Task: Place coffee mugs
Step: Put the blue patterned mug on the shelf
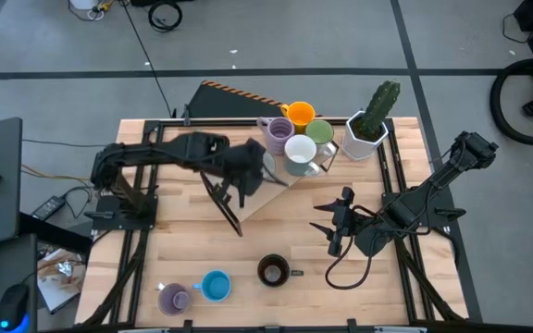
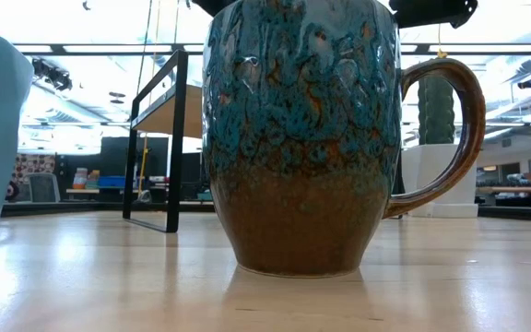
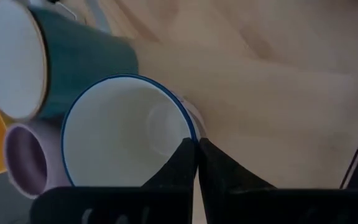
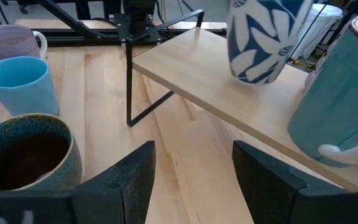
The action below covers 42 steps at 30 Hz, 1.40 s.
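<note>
White inside with a blue rim, a mug (image 3: 126, 134) on the raised shelf (image 4: 229, 81) is pinched at its rim by the left gripper (image 3: 196, 163). Over the tabletop's right side, the right gripper (image 4: 191, 180) hangs with fingers partly open, holding nothing.

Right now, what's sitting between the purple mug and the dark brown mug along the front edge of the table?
In the high view, the blue mug stands between the purple mug and the dark brown mug.

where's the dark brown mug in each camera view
High: dark brown mug at the table's near edge, centre.
Low: fills the middle, handle to the right.
Left wrist: not in it.
Right wrist: lower left corner.
Shared landmark: the blue mug beside it, in all but the left wrist.
</note>
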{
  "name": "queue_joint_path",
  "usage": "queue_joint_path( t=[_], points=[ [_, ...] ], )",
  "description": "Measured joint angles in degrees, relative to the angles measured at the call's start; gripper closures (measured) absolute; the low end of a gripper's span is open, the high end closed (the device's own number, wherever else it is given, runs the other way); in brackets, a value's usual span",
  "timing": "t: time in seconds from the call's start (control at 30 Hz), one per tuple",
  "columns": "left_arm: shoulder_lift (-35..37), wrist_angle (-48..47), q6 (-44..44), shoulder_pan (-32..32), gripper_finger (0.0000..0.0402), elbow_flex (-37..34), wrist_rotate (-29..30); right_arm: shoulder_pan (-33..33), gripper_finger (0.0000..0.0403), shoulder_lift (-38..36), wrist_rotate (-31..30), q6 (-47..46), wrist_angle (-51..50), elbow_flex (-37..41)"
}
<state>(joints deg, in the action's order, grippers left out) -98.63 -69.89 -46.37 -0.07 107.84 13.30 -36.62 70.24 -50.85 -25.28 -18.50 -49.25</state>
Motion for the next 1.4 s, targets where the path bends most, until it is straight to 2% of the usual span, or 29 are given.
queue_joint_path(
  t=[0.13, 0.5, 1.2, 1.4],
  points=[
    [0.0, -0.2, -3.6, 5.0, 0.0389, -0.2, -4.9, 0.0, 0.0183, 0.0, 0.0, 0.5, 0.0, 0.0],
    [0.0, -0.2, -6.8, 13.1, 0.0389, -0.3, -10.0, 0.0, 0.0183, 0.0, -0.6, 1.9, 0.0, 0.0],
    [0.0, -0.5, -10.3, 16.0, 0.0388, -0.4, -10.2, 0.0, 0.0183, 0.0, -2.0, 2.4, 1.2, 0.0],
    [-0.1, -0.6, -10.2, 16.0, 0.0375, -0.4, -10.2, 0.0, 0.0183, 0.0, -2.0, 3.7, 2.9, 0.0]
  ],
)
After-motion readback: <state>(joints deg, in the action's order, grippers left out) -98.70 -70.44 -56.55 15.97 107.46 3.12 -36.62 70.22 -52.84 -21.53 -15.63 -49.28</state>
